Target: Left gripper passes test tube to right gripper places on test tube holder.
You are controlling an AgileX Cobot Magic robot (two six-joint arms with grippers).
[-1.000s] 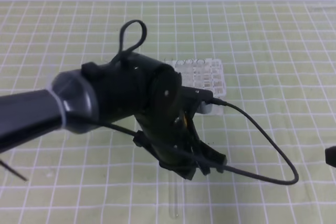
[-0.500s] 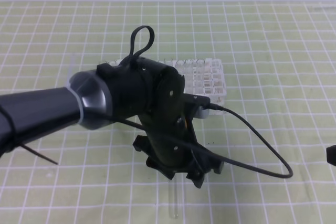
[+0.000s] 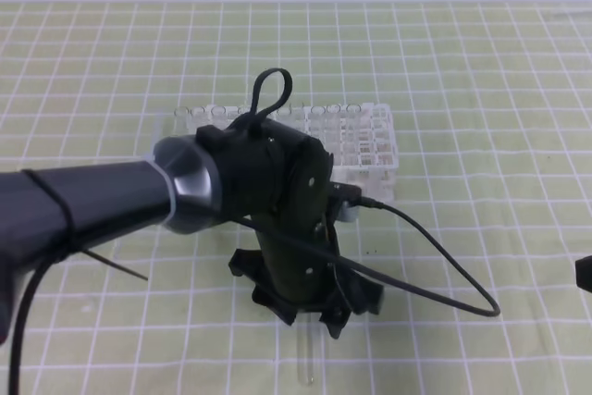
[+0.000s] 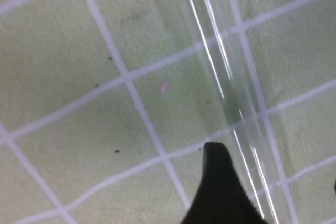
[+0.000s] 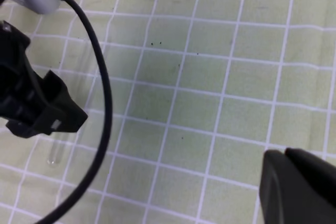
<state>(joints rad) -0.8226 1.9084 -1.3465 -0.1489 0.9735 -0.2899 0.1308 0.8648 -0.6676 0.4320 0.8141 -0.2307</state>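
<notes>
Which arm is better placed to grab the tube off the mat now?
Left. The left gripper sits directly over the test tube lying on the mat; the right gripper is off at the far right edge.

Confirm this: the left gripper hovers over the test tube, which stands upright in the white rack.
Not quite. The left gripper does hover over the test tube, but the tube lies flat on the green mat, well clear of the white rack. The exterior high view shows it.
</notes>
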